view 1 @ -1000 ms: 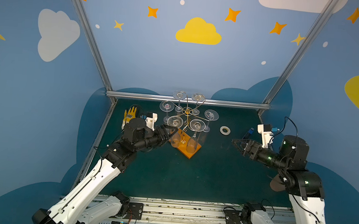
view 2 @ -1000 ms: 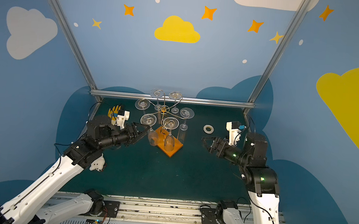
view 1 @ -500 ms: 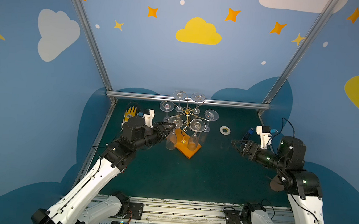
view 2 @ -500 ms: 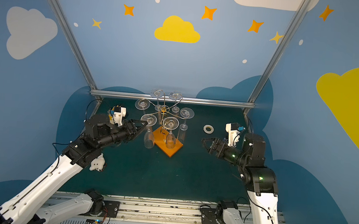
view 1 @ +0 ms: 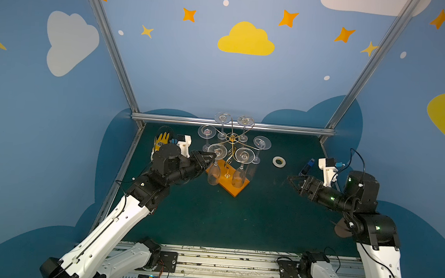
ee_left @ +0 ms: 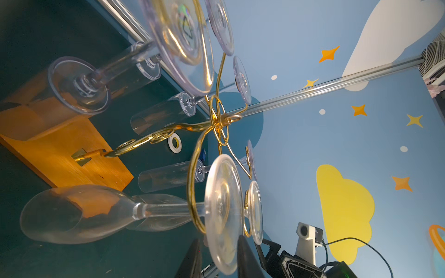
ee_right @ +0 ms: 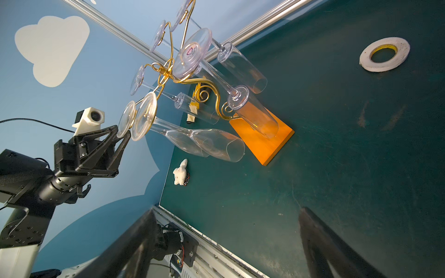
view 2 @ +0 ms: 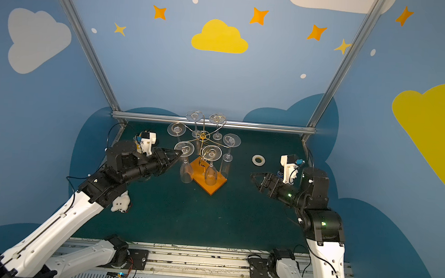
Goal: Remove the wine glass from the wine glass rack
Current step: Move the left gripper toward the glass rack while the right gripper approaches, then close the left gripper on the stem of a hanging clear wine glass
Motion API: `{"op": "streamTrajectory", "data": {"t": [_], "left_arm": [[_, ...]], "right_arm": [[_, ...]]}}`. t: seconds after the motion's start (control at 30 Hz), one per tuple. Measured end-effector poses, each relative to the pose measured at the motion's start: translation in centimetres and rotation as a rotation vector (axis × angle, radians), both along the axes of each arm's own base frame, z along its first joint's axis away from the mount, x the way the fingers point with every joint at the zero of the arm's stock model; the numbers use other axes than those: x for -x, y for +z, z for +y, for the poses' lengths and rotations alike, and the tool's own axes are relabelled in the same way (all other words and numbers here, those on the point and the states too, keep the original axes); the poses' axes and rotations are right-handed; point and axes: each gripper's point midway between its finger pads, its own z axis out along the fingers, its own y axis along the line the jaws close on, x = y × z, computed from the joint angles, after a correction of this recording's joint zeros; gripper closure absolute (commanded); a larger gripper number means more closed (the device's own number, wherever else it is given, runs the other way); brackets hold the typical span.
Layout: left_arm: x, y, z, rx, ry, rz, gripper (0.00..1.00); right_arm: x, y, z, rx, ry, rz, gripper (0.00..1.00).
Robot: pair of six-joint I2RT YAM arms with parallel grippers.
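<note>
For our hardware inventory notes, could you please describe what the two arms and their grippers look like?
The left arm and right arm have white lower links and black joints; green lights dot the right one. The left gripper and right gripper are black with tapered open-frame fingers. White wrist cameras trail thin black cables.

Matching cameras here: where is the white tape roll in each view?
In a top view: tape roll on the mat, right of the rack.
In a top view: tape roll likewise.
Left wrist: tape roll behind the gold stem.
Right wrist: tape roll on bare mat.
Shared landmark: rack's orange base.
</note>
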Motion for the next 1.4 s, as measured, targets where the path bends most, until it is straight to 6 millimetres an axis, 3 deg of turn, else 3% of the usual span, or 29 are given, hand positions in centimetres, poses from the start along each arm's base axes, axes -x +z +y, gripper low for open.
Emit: {"op": "streamTrajectory", "data": {"t": [0.33, 0.6, 1.4], "left_arm": [[0.0, 0.2, 0.0, 0.007, 0.001, -0.005, 0.84], [-0.1, 0.5, 0.0, 0.016, 0.004, -0.014, 0.97], [0.1, 0.3, -0.1, 0.054, 0.008, 0.021, 0.97]], "right_arm": [[0.2, -0.5, -0.3, 0.009, -0.018, 0.007, 0.10], [0.2, -0.9, -0.4, 0.012, -0.023, 0.020, 0.10], [0.2, -1.1, -0.6, 0.007, -0.042, 0.033, 0.10]]}}
